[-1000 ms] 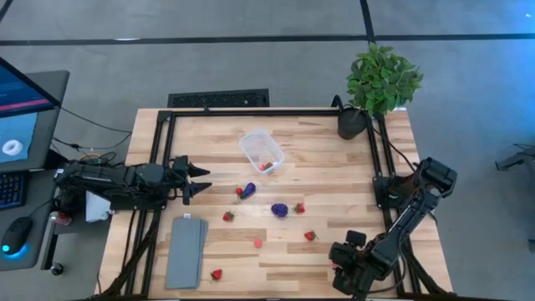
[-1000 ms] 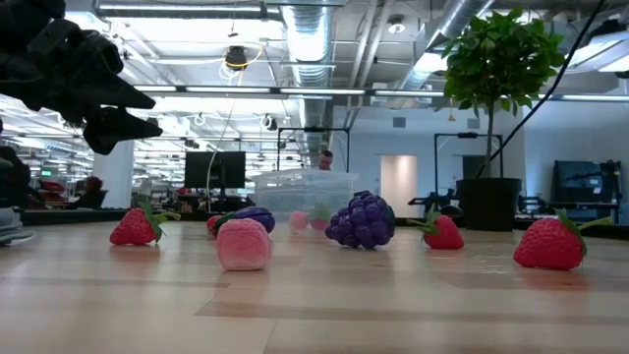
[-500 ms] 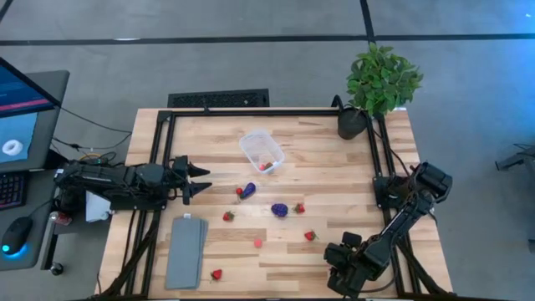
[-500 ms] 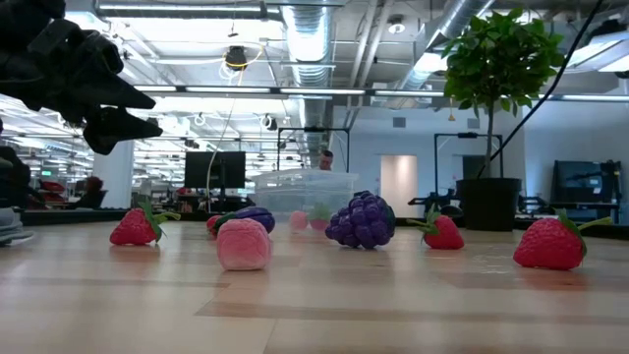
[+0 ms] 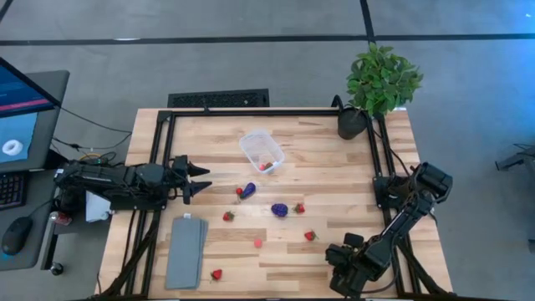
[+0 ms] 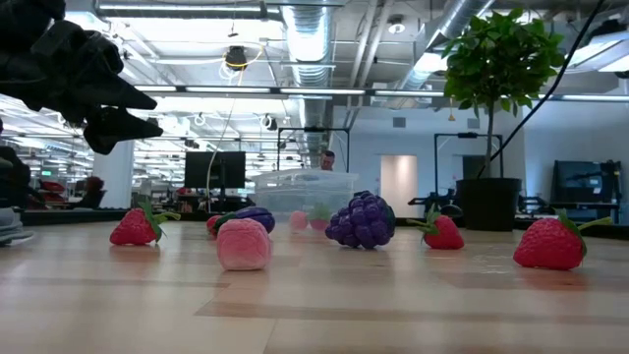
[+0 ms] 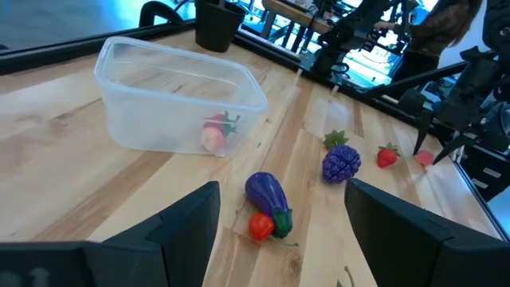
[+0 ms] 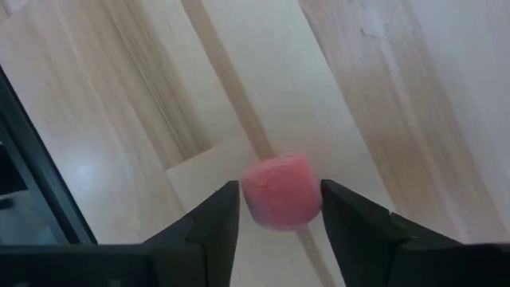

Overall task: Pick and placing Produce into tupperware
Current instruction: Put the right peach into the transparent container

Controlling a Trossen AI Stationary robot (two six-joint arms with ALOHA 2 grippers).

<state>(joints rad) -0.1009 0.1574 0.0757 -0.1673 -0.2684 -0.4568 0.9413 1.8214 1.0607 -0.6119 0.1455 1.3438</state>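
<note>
Your right gripper (image 8: 275, 209) is sitting at the lower right of the high view, at the near right corner of the wooden table (image 5: 334, 180). Its wrist view shows the two dark fingers (image 8: 211, 223) flanking a small pink piece (image 8: 280, 191), closing in on either side of it; you cannot tell whether they are touching it.

Your left gripper (image 5: 201, 181) is waiting at the left edge of the table with its fingers spread wide and gripping nothing.

The clear tupperware (image 5: 262, 151) is standing in the upper middle of the table, holding a strawberry (image 7: 221, 124) and a pink piece (image 7: 211, 140). The rest of the produce is lying scattered below it in the high view: a purple eggplant (image 5: 248, 190) with a small round red fruit touching it, a grape cluster (image 5: 279, 209), strawberries at (image 5: 299, 207), (image 5: 227, 216), (image 5: 310, 236) and (image 5: 216, 273), and another pink piece (image 5: 258, 242).

A grey slab (image 5: 186, 251) is lying at the lower left, and a potted plant (image 5: 376, 84) is standing at the upper right corner.
</note>
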